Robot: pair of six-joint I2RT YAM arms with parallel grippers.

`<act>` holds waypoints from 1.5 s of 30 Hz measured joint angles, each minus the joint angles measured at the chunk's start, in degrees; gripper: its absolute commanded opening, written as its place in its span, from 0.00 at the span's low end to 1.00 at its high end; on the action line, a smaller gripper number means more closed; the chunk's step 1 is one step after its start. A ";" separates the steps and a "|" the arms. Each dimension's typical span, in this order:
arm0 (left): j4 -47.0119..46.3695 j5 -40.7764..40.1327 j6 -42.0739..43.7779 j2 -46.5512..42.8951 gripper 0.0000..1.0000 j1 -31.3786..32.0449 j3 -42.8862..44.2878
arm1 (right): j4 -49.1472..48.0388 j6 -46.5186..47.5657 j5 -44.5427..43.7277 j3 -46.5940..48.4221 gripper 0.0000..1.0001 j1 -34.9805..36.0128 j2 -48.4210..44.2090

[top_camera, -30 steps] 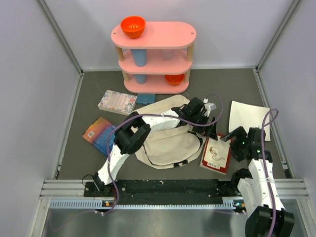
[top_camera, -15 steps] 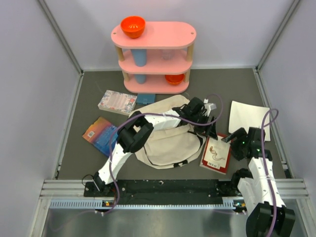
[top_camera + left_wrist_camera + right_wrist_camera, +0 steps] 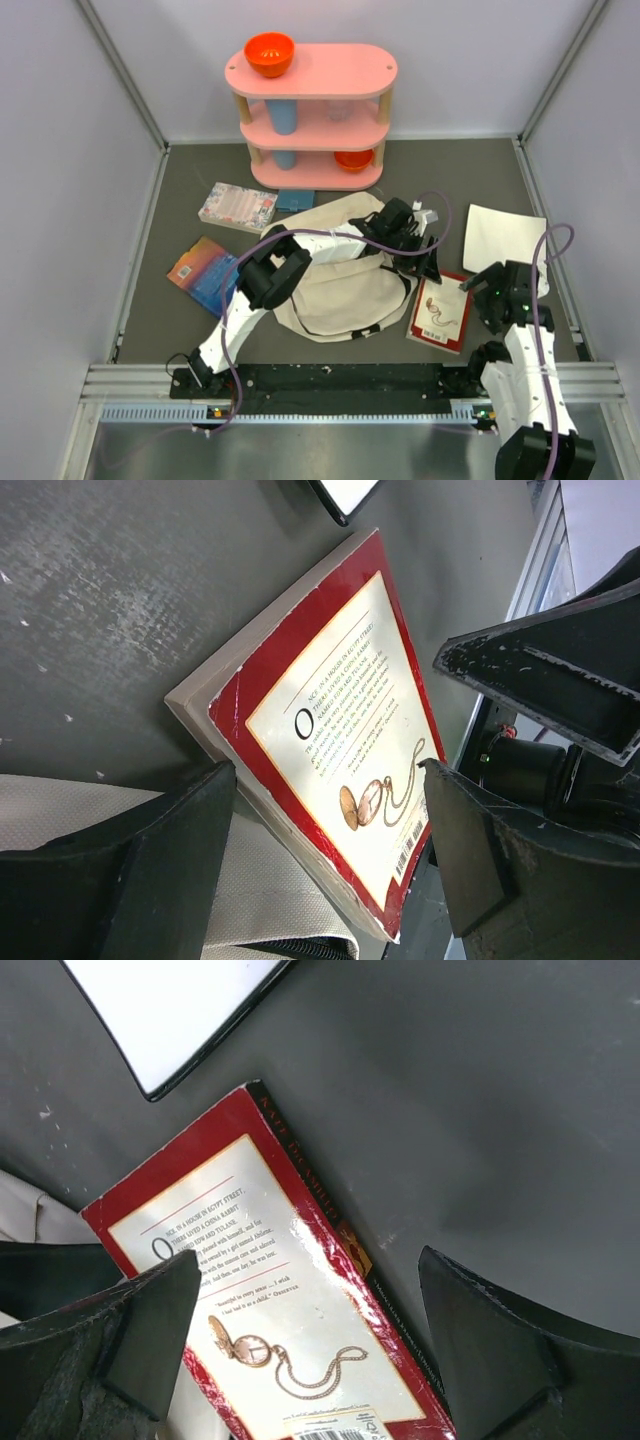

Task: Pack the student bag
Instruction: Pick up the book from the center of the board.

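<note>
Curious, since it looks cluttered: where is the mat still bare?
Bare mat: back right, between the pink shelf and the white sheet; near-left corner, by the colourful book. Crowded between the bag and sheet, around the red book.

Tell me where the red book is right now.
In the top view the red book lies flat right of centre, just right of the student bag, with the white sheet just beyond it.
</note>
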State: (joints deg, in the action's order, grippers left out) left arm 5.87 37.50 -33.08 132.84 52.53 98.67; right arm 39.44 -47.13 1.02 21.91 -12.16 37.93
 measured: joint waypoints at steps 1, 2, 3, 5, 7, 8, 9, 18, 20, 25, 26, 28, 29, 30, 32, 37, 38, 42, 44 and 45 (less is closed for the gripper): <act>0.00 0.00 0.00 0.00 0.80 0.00 -0.02 | 0.26 0.00 -0.81 0.00 0.90 0.00 -0.55; 0.00 0.00 0.00 0.00 0.80 0.00 -0.02 | 0.46 -0.04 -1.31 0.00 0.89 0.00 -0.85; 0.00 0.00 0.00 0.00 0.79 0.00 -0.02 | 0.57 -0.17 -1.68 0.00 0.87 0.00 -0.98; 0.00 0.17 0.00 0.00 0.79 -0.02 -0.02 | 0.44 -0.48 -1.75 -0.04 0.84 0.00 0.13; -0.07 0.31 0.00 0.00 0.78 -0.07 -0.11 | 0.24 -0.61 -0.83 -0.15 0.81 0.00 1.92; -0.24 0.42 0.00 -0.02 0.76 -0.09 -0.24 | -0.15 -0.61 0.02 -0.31 0.80 0.00 2.84; -0.42 0.52 -0.02 -0.02 0.75 -0.11 -0.42 | -1.11 -0.66 1.01 -0.74 0.77 0.00 3.72; -2.73 2.62 -2.86 -0.04 0.49 -0.28 -1.60 | -3.63 -0.83 4.72 -2.16 0.59 -0.02 4.50; -3.76 3.63 -4.26 -0.04 0.42 -0.28 -1.73 | -4.02 -0.81 5.09 -2.54 0.55 -0.02 4.46; -6.38 5.38 -6.40 -0.04 0.26 -0.09 -1.73 | -4.66 -0.85 6.16 -3.15 0.55 -0.02 4.17; -6.62 5.49 -6.71 -0.04 0.25 -0.09 -1.73 | -4.68 -0.85 6.21 -3.26 0.55 -0.02 3.93; -6.75 5.57 -7.30 -0.04 0.01 -0.09 -1.73 | -4.76 -0.85 6.25 -3.50 0.56 -0.02 3.50; -6.75 5.57 -7.52 -0.04 0.00 -0.11 -1.73 | -4.76 -0.85 6.27 -3.54 0.60 -0.02 3.28; -6.78 5.49 -7.78 -0.04 0.00 -0.11 -1.70 | -4.74 -0.85 6.27 -3.56 0.63 0.00 3.15; -6.75 5.31 -7.65 -0.04 0.00 -0.22 -1.70 | -4.87 -0.94 6.54 -3.54 0.74 0.00 2.82; -6.78 5.64 -7.67 -0.24 0.00 -0.63 -1.70 | -4.35 -0.79 7.91 -2.62 0.91 0.00 0.68; -6.75 5.64 -7.56 -0.57 0.00 -0.76 -1.73 | -3.98 -0.68 8.07 -2.01 0.92 0.00 0.39; -5.73 5.86 -6.91 -4.17 0.00 -1.55 -2.03 | -2.82 0.52 9.88 3.43 0.93 0.00 -0.37; -5.75 6.01 -6.32 -7.72 0.00 -2.43 -2.62 | -2.80 1.14 11.21 6.45 0.94 0.00 -0.68; -5.68 6.01 -6.10 -9.46 0.00 -2.93 -2.95 | -2.97 1.51 12.17 8.02 0.94 0.00 -0.90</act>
State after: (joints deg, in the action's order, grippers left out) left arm 0.19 43.51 -39.18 123.37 49.60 95.72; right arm 36.47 -45.63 13.19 29.93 -12.16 37.04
